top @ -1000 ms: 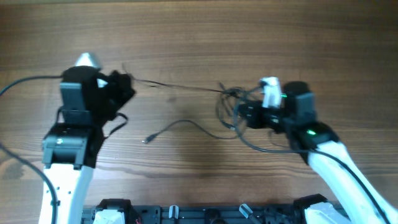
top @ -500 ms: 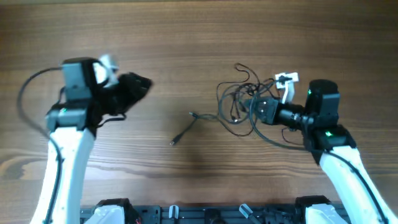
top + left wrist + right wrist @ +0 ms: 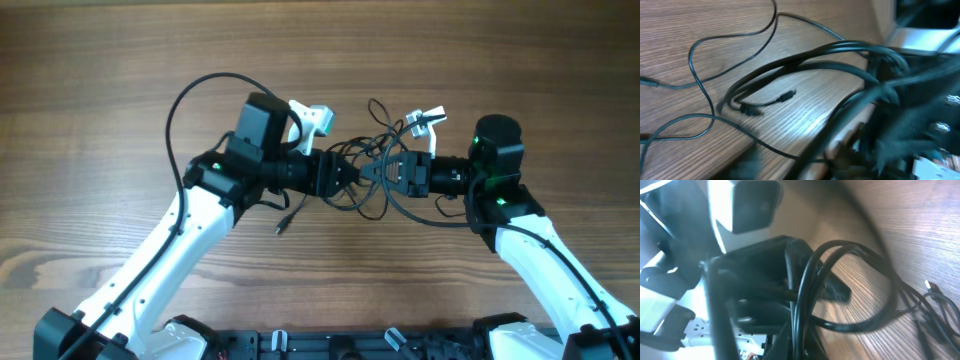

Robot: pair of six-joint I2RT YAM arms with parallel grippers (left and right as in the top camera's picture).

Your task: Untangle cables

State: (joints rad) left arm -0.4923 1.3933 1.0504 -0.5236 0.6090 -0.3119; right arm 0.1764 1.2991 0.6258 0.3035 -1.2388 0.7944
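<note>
Nearest, a loose plug end (image 3: 282, 228) is seen on the table (image 3: 120, 60). Behind it, the cables (image 3: 370, 150) are bunched at the centre, between both grippers. The right gripper (image 3: 388, 172) is closed on them; the left gripper (image 3: 342, 175) is partly open. If the strands are pulled apart now, the knot could be tightened by a caught loop
</note>
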